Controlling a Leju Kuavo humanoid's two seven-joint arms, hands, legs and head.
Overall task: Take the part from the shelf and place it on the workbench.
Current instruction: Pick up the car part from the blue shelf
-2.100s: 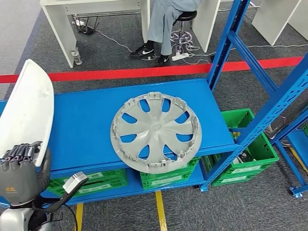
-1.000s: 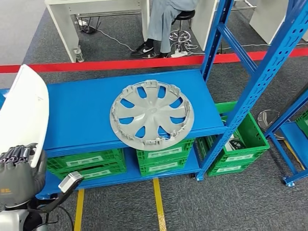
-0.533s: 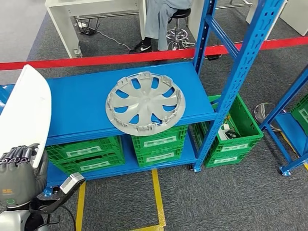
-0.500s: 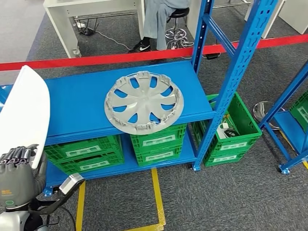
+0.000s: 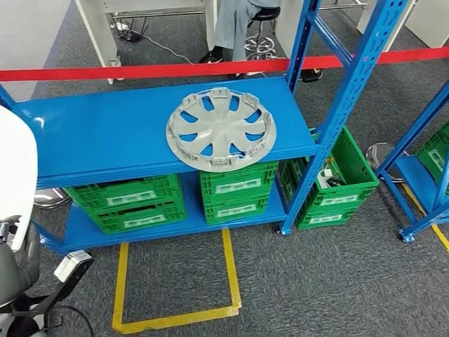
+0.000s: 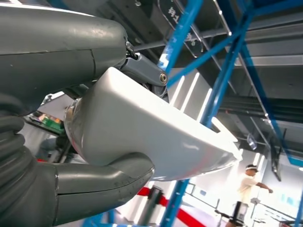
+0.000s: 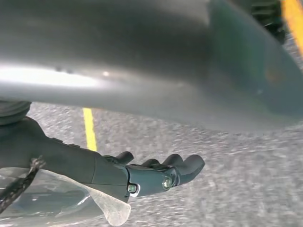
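My left hand (image 5: 11, 265) grips a white curved panel part (image 5: 15, 168) at the picture's left edge in the head view. In the left wrist view the white part (image 6: 153, 137) sits clamped between the thick thumb and the fingers of the left hand (image 6: 53, 189). A grey hubcap (image 5: 221, 128) lies flat on the blue shelf (image 5: 106, 133), overhanging its front edge. Over grey carpet my right hand (image 7: 146, 175) hangs with its dark fingers stretched out and holds nothing.
Green crates (image 5: 132, 203) stand on the shelf's lower level, and another green crate (image 5: 339, 189) stands to the right. Blue uprights (image 5: 344, 91) rise at the shelf's right end. A yellow floor outline (image 5: 175, 281) lies before the shelf. Behind the red line (image 5: 158, 70) sits a person (image 5: 233, 24).
The whole picture has shifted: the camera moved back and turned, so the shelf looks farther away. The white part stays in my left hand, now at the left edge.
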